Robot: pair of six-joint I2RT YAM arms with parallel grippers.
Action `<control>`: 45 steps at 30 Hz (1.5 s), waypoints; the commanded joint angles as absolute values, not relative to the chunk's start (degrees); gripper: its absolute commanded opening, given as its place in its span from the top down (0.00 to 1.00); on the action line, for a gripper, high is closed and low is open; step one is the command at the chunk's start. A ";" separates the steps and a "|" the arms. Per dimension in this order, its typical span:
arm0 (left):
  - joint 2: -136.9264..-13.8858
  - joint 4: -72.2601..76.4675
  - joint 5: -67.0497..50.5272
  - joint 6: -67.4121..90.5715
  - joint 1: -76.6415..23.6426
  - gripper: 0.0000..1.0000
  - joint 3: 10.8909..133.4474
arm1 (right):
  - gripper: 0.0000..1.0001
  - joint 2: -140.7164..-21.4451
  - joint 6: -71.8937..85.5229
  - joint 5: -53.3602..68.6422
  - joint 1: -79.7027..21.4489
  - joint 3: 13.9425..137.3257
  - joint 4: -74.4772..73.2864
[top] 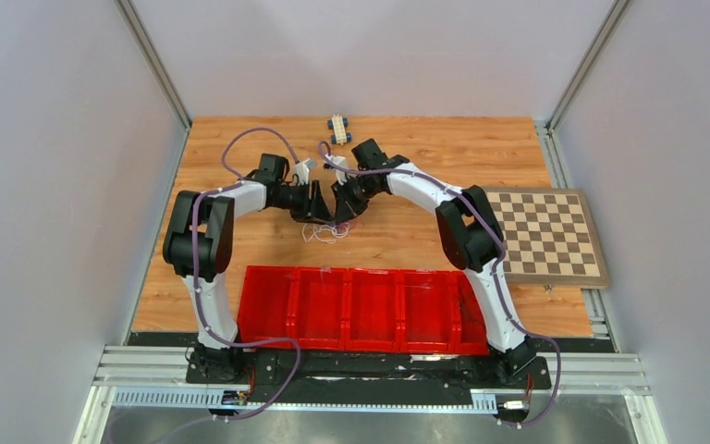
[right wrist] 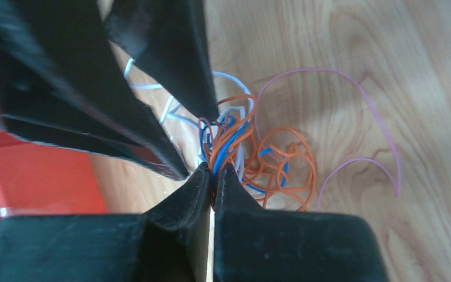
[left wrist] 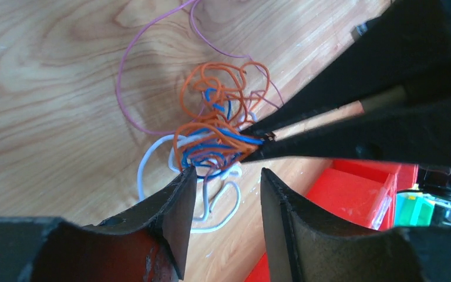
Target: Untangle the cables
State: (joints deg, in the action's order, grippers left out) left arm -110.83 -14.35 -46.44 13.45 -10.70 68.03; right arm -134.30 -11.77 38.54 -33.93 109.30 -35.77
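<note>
We read this as the first pull-apart step: right gripper (right wrist: 212,176) is clamped tight on the cables (left wrist: 217,126), tips pinching a few blue cable (left wrist: 229,134) and orange cable (left wrist: 180,141) strands at the edge of the knot, while left gripper (left wrist: 226,176) stands released, jaws parted, with no hold on anything that we can see. The knot lies mid-way across the wooden table (top: 240,157), just beyond the red bins (top: 351,310), right between the two grippers. In the left wrist view the knot sits just ahead of the left fingertips (left wrist: 185,182), one finger touching or just overlapping an orange loop, can't tell which. White cable (left wrist: 142,167) loops run out under the open jaws, and a thin purple cable (left wrist: 119,82) arcs loose on the far side, away from the tight part. By our judgement nothing is untangled yet, all colours bunch in one clump. The next move probably calls for left gripper to close on a different colour, white or purple being the easiest pick, then both arms draw apart slow and low so the strand slides out rather than cinching the knot. Risks: thin wire slipping from the pads, or both grippers ending up on the same strand
</note>
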 commanded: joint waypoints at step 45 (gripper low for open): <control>-89.47 -33.36 -29.40 -2.58 26.61 1.00 71.64 | 0.96 -108.81 -24.43 27.61 -11.09 83.41 -38.17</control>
State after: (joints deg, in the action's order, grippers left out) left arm -91.79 -30.63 -31.31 1.17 26.06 69.32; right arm -111.33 -22.52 28.32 -11.90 83.83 -38.39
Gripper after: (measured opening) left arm 0.006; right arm 0.046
